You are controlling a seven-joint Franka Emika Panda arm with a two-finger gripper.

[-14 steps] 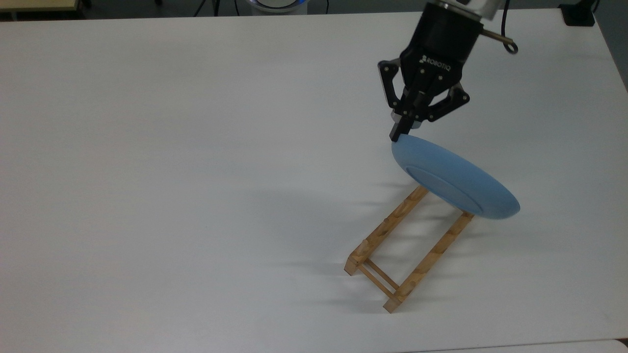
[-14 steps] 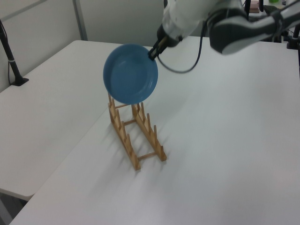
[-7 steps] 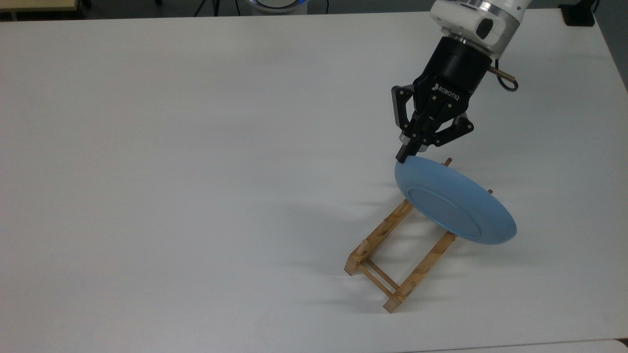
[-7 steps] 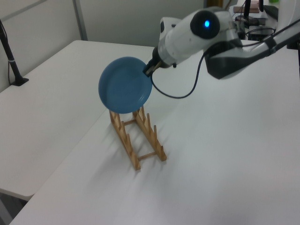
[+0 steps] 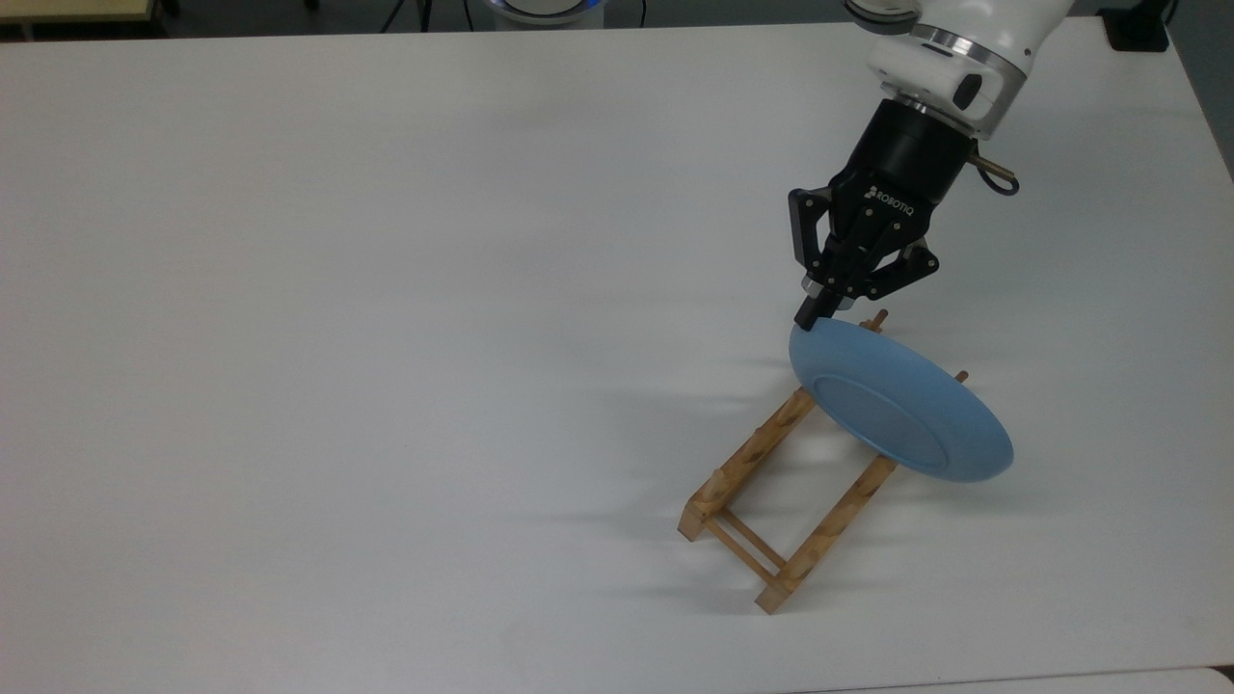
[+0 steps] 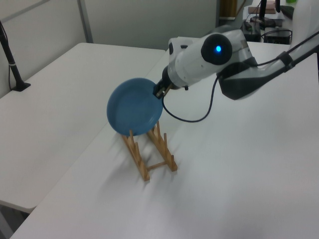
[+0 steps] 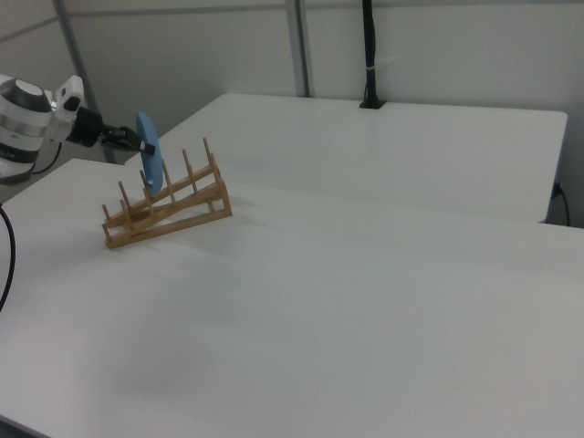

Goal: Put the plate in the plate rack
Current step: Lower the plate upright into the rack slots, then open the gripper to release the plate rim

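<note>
The light-blue plate (image 5: 901, 405) stands nearly upright, tilted, over the far end of the wooden plate rack (image 5: 771, 535). My gripper (image 5: 811, 316) is shut on the plate's rim. In the left view the plate (image 6: 132, 106) shows its glossy face, its lower edge down among the pegs of the rack (image 6: 149, 157), with the gripper (image 6: 158, 92) at its upper right rim. In the right view the plate (image 7: 151, 162) is edge-on between upright pegs of the rack (image 7: 173, 208), the gripper (image 7: 137, 143) holding its side a little above the middle. I cannot tell whether it rests on the rails.
The rack sits on a wide white table (image 5: 386, 337) near the top view's lower right. A black post with a cable (image 6: 12, 59) stands at the left view's left. A second table with a black pole (image 7: 368, 55) lies behind in the right view.
The gripper has moved down and slightly toward the top view's right with the plate. The plate's lower edge has dropped from above the rack to among its pegs.
</note>
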